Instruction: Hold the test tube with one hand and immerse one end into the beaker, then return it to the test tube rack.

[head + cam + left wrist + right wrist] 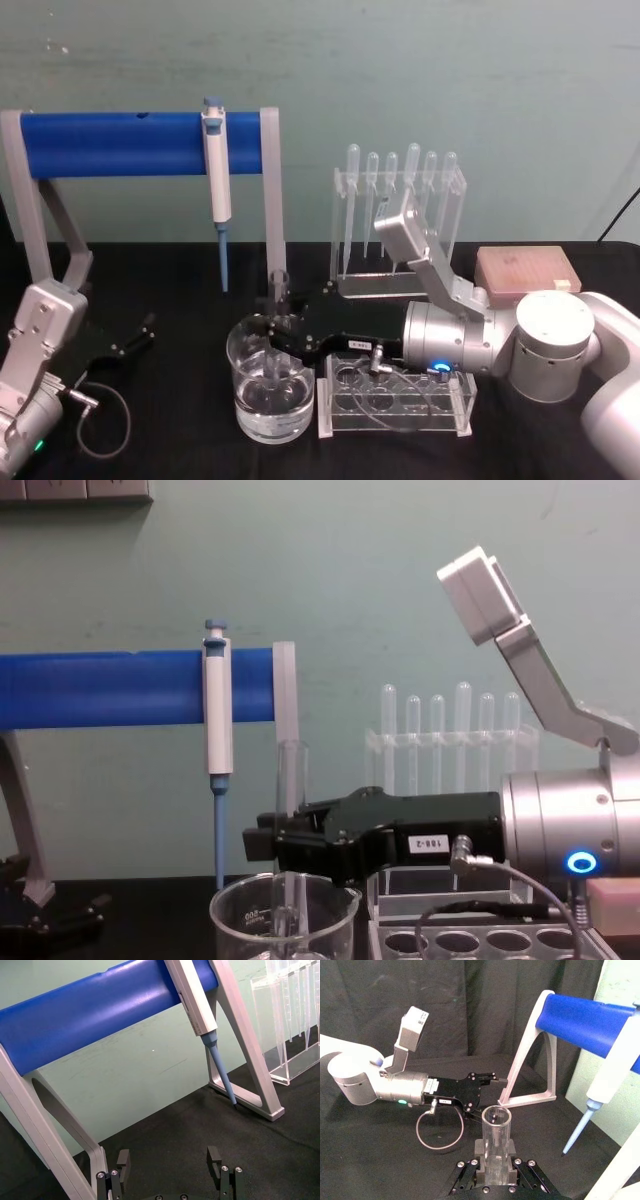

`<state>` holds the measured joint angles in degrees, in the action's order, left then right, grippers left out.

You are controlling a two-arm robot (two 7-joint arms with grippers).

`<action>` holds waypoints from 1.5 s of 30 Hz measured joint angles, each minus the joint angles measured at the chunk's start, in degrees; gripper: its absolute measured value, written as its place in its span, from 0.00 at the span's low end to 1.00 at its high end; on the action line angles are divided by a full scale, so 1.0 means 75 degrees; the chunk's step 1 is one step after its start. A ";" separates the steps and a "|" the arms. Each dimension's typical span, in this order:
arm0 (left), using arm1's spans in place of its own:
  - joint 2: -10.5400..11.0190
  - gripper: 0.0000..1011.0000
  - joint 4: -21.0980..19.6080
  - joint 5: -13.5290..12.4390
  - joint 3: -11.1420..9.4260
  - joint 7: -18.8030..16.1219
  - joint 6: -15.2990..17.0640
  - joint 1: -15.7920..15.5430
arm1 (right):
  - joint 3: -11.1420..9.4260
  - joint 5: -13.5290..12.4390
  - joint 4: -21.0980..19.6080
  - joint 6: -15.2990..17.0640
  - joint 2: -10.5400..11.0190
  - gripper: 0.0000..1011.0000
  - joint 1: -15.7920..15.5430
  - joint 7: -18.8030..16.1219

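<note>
Jaws of the right gripper (285, 335) are pinching the tube (277, 285) about its middle. The tube is standing upright, long axis vertical, open end up, with its rounded end hanging inside the beaker (250, 400), below the glass lip; whether that end is touching the water I cannot tell. The beaker is sitting toward the near edge of the desk (180, 300), and the rack (460, 415) is lying just beside it on the robot's right, close by the right wrist, its round holes facing up. I judge the return is turning on a lift straight up along the tube's axis until the end is clearing the lip, then a short sidestep right over a hole; tilting early is risking a knock against the beaker wall. The desk is looking flat under its black cloth, and room over the rack is looking tight. The left gripper (135, 338) is resting well apart on the left, jaws spread, holding nothing. Farther back the micropipette (217, 180) is hanging from the blue bar (100, 143), and the pipettes (355, 170) are standing near the back.
</note>
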<state>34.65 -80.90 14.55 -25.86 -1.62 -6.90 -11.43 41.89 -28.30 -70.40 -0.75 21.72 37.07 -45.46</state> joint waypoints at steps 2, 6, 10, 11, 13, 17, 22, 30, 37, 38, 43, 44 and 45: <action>0.0000 0.99 0.0000 0.0000 0.0000 0.0000 0.0000 0.0000 | -0.0006 0.0012 0.0005 -0.0015 -0.0001 0.22 -0.0026 -0.0005; 0.0000 0.99 0.0000 0.0000 0.0000 0.0000 0.0000 0.0000 | -0.0032 0.0060 0.0016 -0.0046 -0.0010 0.22 -0.0075 -0.0019; 0.0000 0.99 0.0000 0.0000 0.0000 0.0000 0.0000 0.0000 | -0.0055 0.0095 0.0009 -0.0060 -0.0007 0.22 -0.0106 -0.0032; 0.0000 0.99 0.0000 0.0000 0.0000 0.0000 0.0000 0.0000 | -0.0060 0.0105 0.0003 -0.0064 -0.0005 0.22 -0.0110 -0.0033; 0.0000 0.99 0.0000 0.0000 0.0000 0.0000 0.0000 0.0000 | -0.0071 0.0128 -0.0014 -0.0071 -0.0001 0.22 -0.0123 -0.0033; 0.0000 0.99 0.0000 0.0000 0.0000 0.0000 0.0000 0.0000 | -0.0086 0.0178 -0.0069 -0.0072 0.0013 0.22 -0.0150 -0.0027; 0.0000 0.99 0.0000 0.0000 0.0000 0.0000 0.0000 0.0000 | -0.0087 0.0176 -0.0070 -0.0073 0.0017 0.22 -0.0148 -0.0024; 0.0000 0.99 0.0001 0.0000 -0.0001 0.0000 0.0000 0.0000 | -0.0086 0.0168 -0.0070 -0.0072 0.0018 0.22 -0.0142 -0.0018; 0.0000 0.99 0.0000 0.0000 0.0000 0.0000 0.0000 0.0000 | -0.0082 0.0161 -0.0067 -0.0071 0.0018 0.22 -0.0137 -0.0015; 0.0000 0.99 0.0000 0.0000 0.0000 0.0000 0.0000 0.0000 | -0.0081 0.0160 -0.0066 -0.0071 0.0018 0.22 -0.0137 -0.0015; 0.0000 0.99 0.0000 0.0000 -0.0001 0.0000 0.0000 0.0000 | -0.0081 0.0155 -0.0063 -0.0069 0.0018 0.22 -0.0134 -0.0012; 0.0000 0.99 0.0000 0.0000 0.0000 0.0000 0.0000 0.0000 | -0.0081 0.0154 -0.0062 -0.0068 0.0018 0.22 -0.0133 -0.0011; 0.0000 0.99 0.0000 0.0000 0.0000 0.0000 0.0000 0.0000 | -0.0081 0.0153 -0.0061 -0.0067 0.0018 0.22 -0.0133 -0.0010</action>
<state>34.65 -80.90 14.55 -25.86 -1.62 -6.91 -11.43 41.28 -27.15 -70.86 -1.25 21.86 36.08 -45.54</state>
